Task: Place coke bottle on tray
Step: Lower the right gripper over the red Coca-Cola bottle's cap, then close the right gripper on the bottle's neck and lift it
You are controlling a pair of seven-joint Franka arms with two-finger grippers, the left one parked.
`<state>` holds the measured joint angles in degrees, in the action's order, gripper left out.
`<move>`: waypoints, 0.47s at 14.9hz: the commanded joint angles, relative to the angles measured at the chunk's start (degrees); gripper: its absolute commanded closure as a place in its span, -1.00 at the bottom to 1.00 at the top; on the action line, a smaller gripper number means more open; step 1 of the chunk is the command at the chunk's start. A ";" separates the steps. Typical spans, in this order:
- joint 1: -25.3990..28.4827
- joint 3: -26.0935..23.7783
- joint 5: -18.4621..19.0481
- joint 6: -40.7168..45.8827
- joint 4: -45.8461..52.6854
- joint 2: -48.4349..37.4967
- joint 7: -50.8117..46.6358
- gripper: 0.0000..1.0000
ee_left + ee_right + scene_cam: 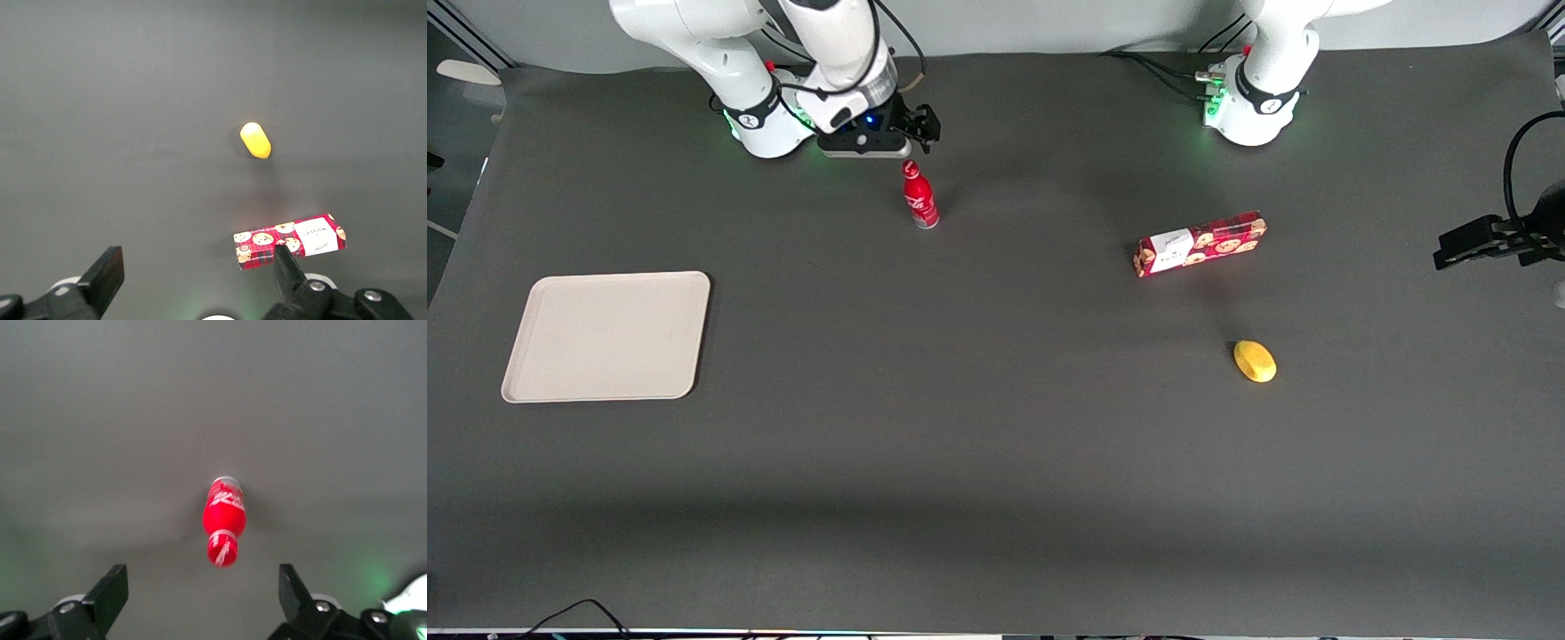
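Note:
The coke bottle (919,196) stands upright on the dark table, a slim red bottle with white script and a red cap. My right gripper (889,133) hangs just above it, slightly farther from the front camera, with nothing held. In the right wrist view the coke bottle (224,520) sits a little ahead of the gripper (202,590), whose fingers are spread wide. The cream-beige tray (609,336) lies flat toward the working arm's end of the table, nearer the front camera than the bottle, with nothing on it.
A red cookie box (1200,244) lies toward the parked arm's end. A yellow lemon-shaped object (1255,361) sits nearer the front camera than the box. The left wrist view shows the cookie box (289,241) and yellow object (255,140).

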<state>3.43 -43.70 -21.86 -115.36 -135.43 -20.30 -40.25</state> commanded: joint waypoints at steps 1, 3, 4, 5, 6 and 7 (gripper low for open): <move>-0.71 -3.93 -1.61 -9.08 -6.33 1.30 -3.76 -1.00; -0.44 -5.51 -1.61 -12.59 -7.47 3.50 -5.35 -1.00; -0.53 -6.48 -1.61 -13.83 -7.74 4.55 -6.41 -1.00; -0.44 -7.10 -1.61 -14.80 -7.83 5.17 -7.72 -1.00; -0.44 -8.15 -1.61 -16.20 -8.70 5.44 -8.17 -1.00; -0.53 -9.03 -1.61 -17.78 -9.66 5.53 -8.17 -1.00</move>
<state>3.25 -50.23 -22.31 -129.05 -143.53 -16.13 -46.38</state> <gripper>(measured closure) 0.000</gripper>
